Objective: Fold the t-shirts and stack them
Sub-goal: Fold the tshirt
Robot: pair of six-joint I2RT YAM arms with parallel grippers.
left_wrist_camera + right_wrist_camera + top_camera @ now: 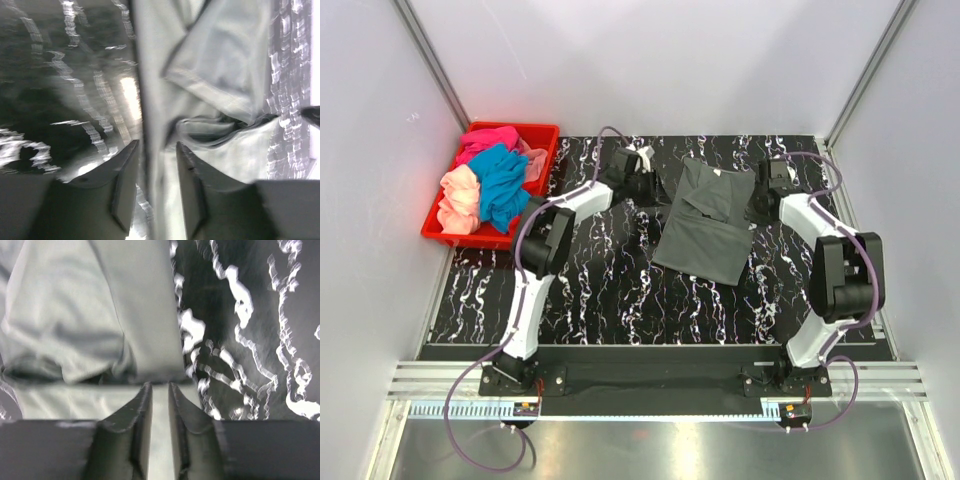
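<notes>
Part-folded grey shirt (708, 220) lies at the back centre of the table (600, 290).
Left gripper (155, 175) sits at its left edge, jaws parted with the cloth edge between them. Right gripper (160, 405) is at its right edge, jaws a narrow slit over cloth. The other shirts (505, 185) are heaped in the crate (545, 150).
</notes>
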